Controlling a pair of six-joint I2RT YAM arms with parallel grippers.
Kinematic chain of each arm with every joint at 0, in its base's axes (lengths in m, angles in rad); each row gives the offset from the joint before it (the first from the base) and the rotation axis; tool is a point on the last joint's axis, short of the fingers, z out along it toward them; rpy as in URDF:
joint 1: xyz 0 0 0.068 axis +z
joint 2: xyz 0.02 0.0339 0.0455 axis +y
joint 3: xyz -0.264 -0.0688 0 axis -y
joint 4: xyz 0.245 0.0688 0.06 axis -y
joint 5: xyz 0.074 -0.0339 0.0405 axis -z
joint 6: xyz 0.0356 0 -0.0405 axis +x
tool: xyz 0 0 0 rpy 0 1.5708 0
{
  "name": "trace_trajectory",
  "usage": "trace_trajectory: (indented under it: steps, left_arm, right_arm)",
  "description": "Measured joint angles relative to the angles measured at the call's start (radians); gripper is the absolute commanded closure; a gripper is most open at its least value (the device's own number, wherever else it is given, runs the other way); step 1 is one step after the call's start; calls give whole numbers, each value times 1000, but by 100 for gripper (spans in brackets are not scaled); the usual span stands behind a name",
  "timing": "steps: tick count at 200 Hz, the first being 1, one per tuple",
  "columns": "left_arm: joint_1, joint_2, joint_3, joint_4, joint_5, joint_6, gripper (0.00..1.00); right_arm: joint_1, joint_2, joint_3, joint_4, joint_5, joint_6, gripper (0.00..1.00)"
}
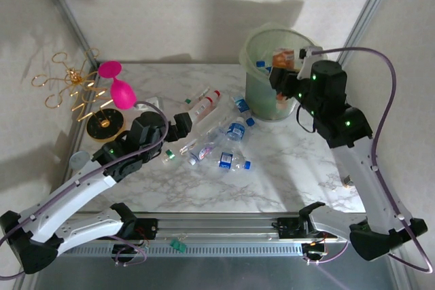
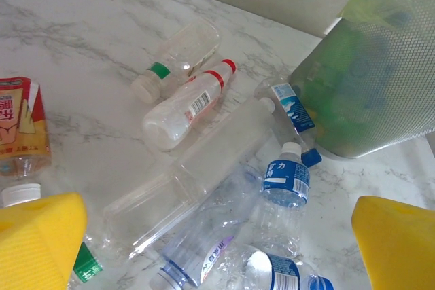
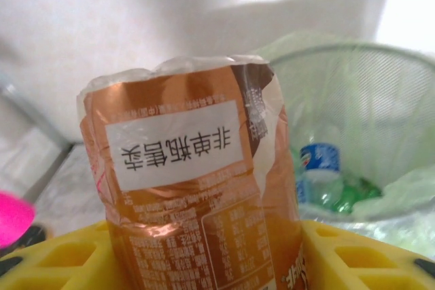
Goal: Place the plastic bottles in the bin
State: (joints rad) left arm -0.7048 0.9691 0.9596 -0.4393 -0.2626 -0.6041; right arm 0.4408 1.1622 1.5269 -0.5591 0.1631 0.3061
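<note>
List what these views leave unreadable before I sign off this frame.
Right wrist view: the copper-brown bottle is cut off by the bottom edge, so its lower part is unseen.
Top view: the right hand covers part of the bin, hiding the bottle count inside.
Left wrist view: a green-capped bottle sits mostly behind a yellow pad of the left hand.

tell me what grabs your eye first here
The crumpled copper-brown bottle clamped in the right gripper at the mouth of the pale-green bin, far right. Next the heap of clear bottles mid-table just ahead of the open left gripper, and the pink goblet beside the gold wire stand, far left.
</note>
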Motion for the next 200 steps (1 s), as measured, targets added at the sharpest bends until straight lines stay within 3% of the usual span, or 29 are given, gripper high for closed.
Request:
trace_trajectory:
  steps: [56,98,200]
  left_arm:
    - [0,36,0,26,9,45,0]
    - [14,91,23,39,31,74,0]
    - [15,234,191,27,115,92,0]
  right_arm:
    - [-146,263,225,64,105,-26,45]
    - [-234,409,272,112,110,-43,46]
    - [-257,557,230,191,126,-60,46]
